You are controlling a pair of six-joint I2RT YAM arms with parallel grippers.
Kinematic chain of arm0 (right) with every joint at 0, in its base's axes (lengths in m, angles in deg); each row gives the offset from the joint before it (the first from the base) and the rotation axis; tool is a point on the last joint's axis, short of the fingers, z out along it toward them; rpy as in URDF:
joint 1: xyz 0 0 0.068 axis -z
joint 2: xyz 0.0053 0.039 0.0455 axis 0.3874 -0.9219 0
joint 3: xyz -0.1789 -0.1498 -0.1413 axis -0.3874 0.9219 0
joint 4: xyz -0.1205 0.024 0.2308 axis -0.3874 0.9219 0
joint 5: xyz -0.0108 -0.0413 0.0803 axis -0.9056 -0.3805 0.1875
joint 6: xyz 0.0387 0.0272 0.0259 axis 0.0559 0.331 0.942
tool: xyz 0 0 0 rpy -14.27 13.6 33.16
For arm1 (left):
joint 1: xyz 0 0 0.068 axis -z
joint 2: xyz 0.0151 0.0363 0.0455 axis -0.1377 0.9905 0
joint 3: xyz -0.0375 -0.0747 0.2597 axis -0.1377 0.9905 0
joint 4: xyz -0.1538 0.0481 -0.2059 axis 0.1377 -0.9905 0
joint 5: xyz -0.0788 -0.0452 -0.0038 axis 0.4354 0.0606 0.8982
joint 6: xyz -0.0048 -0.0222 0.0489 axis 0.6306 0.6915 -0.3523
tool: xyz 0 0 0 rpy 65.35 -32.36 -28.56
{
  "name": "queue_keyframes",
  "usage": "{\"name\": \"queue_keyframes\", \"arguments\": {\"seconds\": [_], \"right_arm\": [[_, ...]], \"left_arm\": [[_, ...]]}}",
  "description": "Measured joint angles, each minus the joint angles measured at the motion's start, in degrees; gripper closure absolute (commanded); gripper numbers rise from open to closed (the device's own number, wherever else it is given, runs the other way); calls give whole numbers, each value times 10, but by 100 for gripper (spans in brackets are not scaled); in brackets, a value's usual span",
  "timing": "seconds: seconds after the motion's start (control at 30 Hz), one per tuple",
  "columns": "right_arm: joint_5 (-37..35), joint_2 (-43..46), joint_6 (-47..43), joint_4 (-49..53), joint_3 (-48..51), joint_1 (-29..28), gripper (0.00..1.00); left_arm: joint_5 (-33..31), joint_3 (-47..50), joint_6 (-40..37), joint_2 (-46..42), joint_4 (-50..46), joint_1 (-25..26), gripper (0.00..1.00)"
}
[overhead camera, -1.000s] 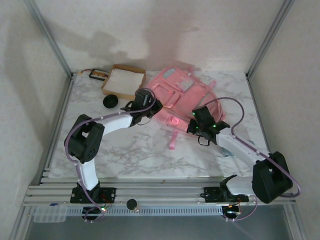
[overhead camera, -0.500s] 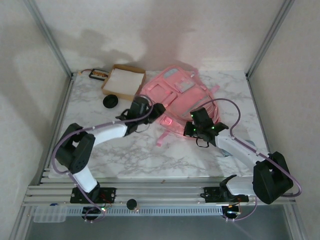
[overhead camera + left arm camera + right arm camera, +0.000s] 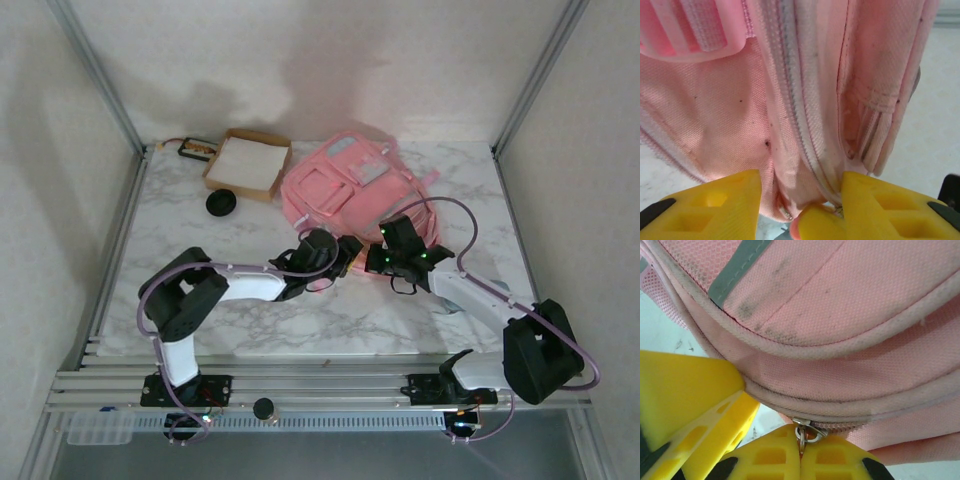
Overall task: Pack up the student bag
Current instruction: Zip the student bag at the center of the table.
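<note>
The student bag [image 3: 340,185], pink with grey-white panels, lies flat at the back middle of the table. Both grippers meet at its near edge. My left gripper [image 3: 345,253] [image 3: 800,185] has its yellow fingers [image 3: 715,200] apart, with a bunched fold of the bag's fabric and zip seam [image 3: 800,125] between them. My right gripper [image 3: 385,262] [image 3: 801,442] is shut on the bag's metal zipper pull [image 3: 807,430]. In the right wrist view, a left-gripper finger [image 3: 685,390] rests against the bag's edge just left of the pull.
A brown cardboard box with a white inside [image 3: 248,163] stands at the back left. A black round object [image 3: 221,203] lies in front of it, and a small dark item [image 3: 195,148] lies in the corner. Metal frame posts [image 3: 100,80] flank the table.
My left gripper swung from the bag's left side to its near edge beside the right gripper, and its jaws parted around the fabric. The loose strap is now partly hidden under my left gripper.
</note>
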Motion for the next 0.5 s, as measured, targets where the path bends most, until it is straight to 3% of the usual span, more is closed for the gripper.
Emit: {"name": "queue_keyframes", "arguments": {"seconds": [0.1,0.27,0.5], "right_arm": [[0,-2,-2,-3,3,0,100],[-7,-2,-2,-3,4,2,100],[-22,30,-19,33,4,37,100]], "left_arm": [[-23,-29,15,26,-1,0,69],[-51,-48,30,37,-7,1,100],[-65,-14,11,-3,-21,-4,100]]}}
